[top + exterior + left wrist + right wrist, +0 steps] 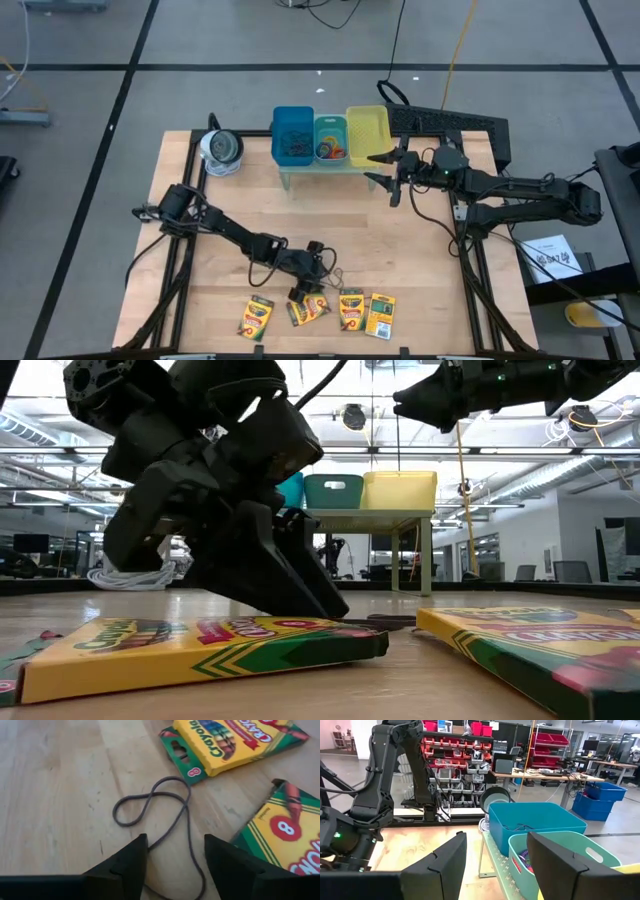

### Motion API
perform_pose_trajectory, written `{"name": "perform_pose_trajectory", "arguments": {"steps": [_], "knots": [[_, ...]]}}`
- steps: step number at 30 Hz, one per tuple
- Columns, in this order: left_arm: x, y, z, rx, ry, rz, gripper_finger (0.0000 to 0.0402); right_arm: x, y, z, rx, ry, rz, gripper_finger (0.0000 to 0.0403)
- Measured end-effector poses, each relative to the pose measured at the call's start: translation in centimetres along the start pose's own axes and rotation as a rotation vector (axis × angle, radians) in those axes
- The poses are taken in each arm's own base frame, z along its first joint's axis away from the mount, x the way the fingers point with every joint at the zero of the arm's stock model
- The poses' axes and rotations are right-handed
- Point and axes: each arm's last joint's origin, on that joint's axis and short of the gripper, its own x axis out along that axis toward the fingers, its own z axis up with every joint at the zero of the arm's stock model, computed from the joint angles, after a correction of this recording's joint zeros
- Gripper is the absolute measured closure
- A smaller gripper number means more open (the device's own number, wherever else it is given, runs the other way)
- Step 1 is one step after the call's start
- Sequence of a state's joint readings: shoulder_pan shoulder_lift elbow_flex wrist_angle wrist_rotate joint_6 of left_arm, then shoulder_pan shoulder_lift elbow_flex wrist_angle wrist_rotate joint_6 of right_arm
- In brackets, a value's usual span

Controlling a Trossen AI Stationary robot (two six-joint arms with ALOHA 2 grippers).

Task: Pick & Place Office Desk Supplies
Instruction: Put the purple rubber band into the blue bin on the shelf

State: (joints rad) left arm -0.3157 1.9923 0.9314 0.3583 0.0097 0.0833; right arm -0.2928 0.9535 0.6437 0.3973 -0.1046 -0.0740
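Observation:
Several yellow-and-green crayon boxes lie flat in a row near the table's front edge (255, 317) (307, 308) (351, 308) (381, 314). A thin brownish loop (165, 815) lies flat on the wood just behind them. My left gripper (175, 842) (318, 268) slants down over it, open, with one fingertip on either side of the loop's near strand. My right gripper (385, 168) (495, 840) hangs open and empty, high beside the yellow bin (367, 133).
Blue (292, 135), teal (331, 140) and yellow bins stand side by side on a small pale stand at the table's far middle. A silvery-white roll (221, 148) sits at the far left. Two crayon boxes (225, 740) (285, 835) lie close ahead of the left gripper.

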Motion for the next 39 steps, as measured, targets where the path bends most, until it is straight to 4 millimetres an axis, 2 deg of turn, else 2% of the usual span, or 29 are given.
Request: {"name": "perform_pose_trajectory", "arguments": {"steps": [4, 13, 23, 29, 35, 39], "knots": [[0.0, 0.4, -0.4, -0.032, 0.043, -0.013, 0.0251, 0.0, 0.0, 0.0, 0.010, -0.002, 0.000, 0.0206], [-0.1, 1.9, -0.9, -0.072, 0.079, 0.012, 0.0391, 0.0, 0.0, -0.1, 0.011, 0.012, 0.001, 0.0206], [-0.7, 4.0, -0.6, -0.077, 0.050, 0.194, 0.0398, 0.0, 0.0, -0.4, 0.014, 0.037, 0.003, 0.0206], [-3.0, 4.9, 1.7, -0.045, -0.027, 0.289, 0.0399, 0.0, 0.0, -0.4, 0.015, 0.047, 0.005, 0.0206], [-4.2, 5.0, 3.5, -0.068, -0.148, 0.216, 0.0397, 0.0, 0.1, -0.6, 0.016, 0.064, 0.006, 0.0206], [-3.4, 4.3, 2.8, -0.062, -0.118, 0.204, 0.0376, 0.0, 0.1, -0.7, 0.015, 0.069, 0.006, 0.0206]]}}
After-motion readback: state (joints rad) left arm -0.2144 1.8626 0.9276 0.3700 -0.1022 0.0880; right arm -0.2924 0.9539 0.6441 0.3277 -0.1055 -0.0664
